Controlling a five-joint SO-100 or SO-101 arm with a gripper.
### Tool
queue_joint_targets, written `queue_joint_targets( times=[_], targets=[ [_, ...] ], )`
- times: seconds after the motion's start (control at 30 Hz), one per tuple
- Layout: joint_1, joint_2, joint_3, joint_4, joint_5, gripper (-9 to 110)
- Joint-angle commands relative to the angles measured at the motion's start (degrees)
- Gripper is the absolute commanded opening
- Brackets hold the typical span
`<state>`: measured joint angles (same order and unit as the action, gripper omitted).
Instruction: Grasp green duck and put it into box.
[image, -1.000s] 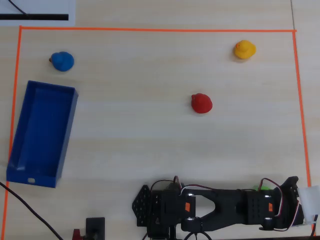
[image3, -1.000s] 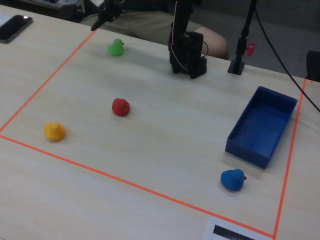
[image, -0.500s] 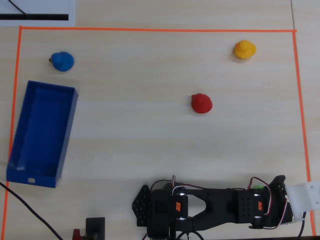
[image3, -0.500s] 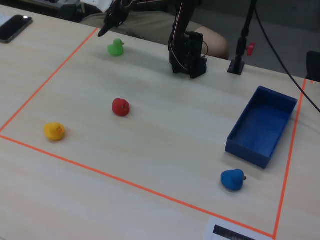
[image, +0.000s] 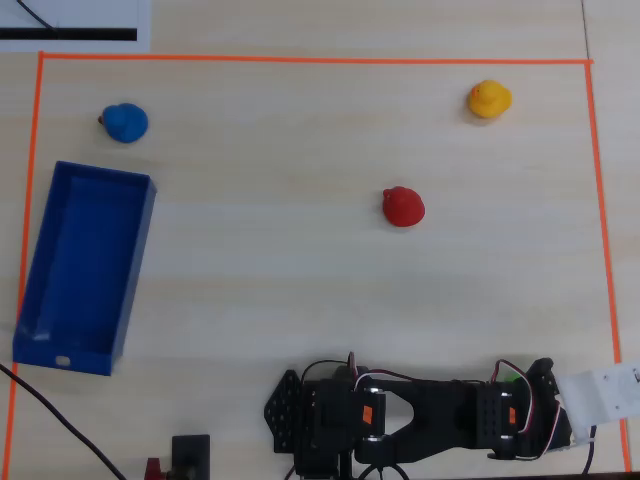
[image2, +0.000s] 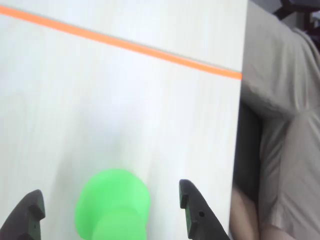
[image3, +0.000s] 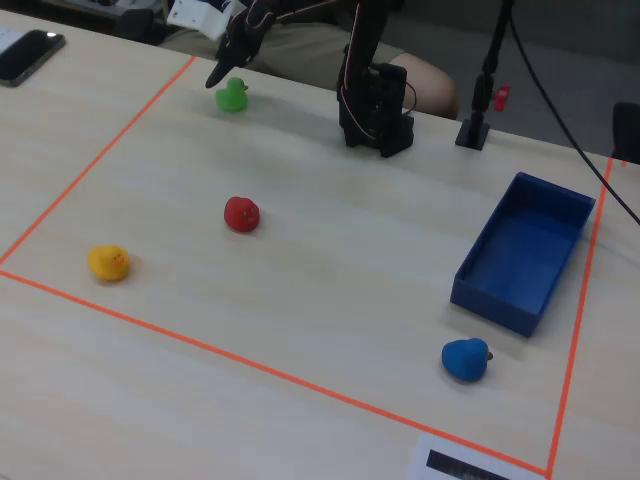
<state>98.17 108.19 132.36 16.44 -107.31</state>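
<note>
The green duck (image2: 112, 205) sits on the table near the orange tape line, at the far left in the fixed view (image3: 232, 96). My gripper (image2: 110, 192) is open, with one black finger on each side of the duck and a gap to each. In the fixed view the gripper (image3: 225, 72) hangs just above the duck. In the overhead view the arm covers the duck except for a green sliver (image: 512, 377). The dark blue box (image: 137, 262) lies empty at the left of the overhead view, and at the right in the fixed view (image3: 495, 300).
A red duck (image: 403, 206) sits mid-table, a yellow duck (image: 489, 99) at the far right corner and a blue duck (image: 125, 122) just beyond the box. Orange tape (image: 300, 60) frames the work area. The arm base (image3: 375, 105) stands at the table edge.
</note>
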Motion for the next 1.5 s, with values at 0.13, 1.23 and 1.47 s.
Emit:
queue_joint_targets(
  times=[0.13, 1.23, 1.47],
  targets=[
    [1.58, 0.09, 3.16, -1.93, -3.25, 35],
    [-2.11, -5.45, 6.24, -7.29, -0.53, 36],
    [-0.97, -9.67, 4.48, -9.76, -1.93, 36]
  ],
)
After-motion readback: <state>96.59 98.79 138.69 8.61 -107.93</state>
